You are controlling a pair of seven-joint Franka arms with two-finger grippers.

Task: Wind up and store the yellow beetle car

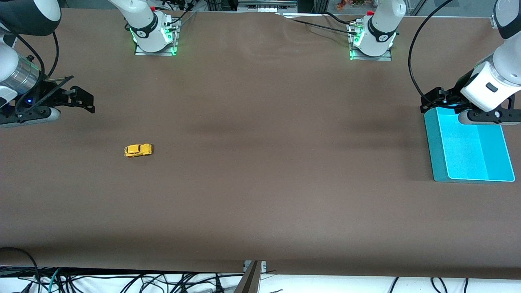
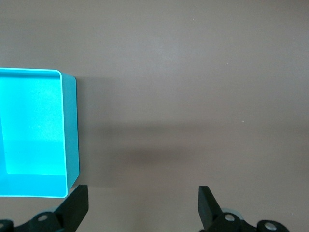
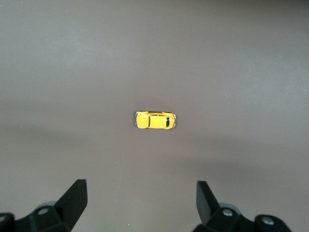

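Brown matting covers the whole table (image 1: 260, 195), bare but for two things, and we take the yellow beetle car (image 1: 138, 150) as our landmark. It sits on its wheels, on the mat toward the right arm's end, untouched, with nothing beside it. The right gripper (image 1: 83, 99) hangs in the air over bare mat, up and off to one side of the car toward the robots' bases; in the right wrist view the car (image 3: 155, 120) lies lengthwise between the fingertips (image 3: 77, 193), which stand wide apart and hold nothing. Well apart from the car, at the left arm's end, rests a turquoise bin (image 1: 441, 162), seemingly empty. The left gripper (image 1: 433, 99) waits over the bin's edge nearest the bases, its fingers (image 2: 77, 198) likewise spread wide and empty, the bin (image 2: 70, 125) showing at one side of its wrist view. We judge nothing is yet begun: this is the approach before the first grasp. Next move, as we read it, calls for the right gripper to come over the car, descend and close across its narrow body, gently, since so small a toy could skid or tip.
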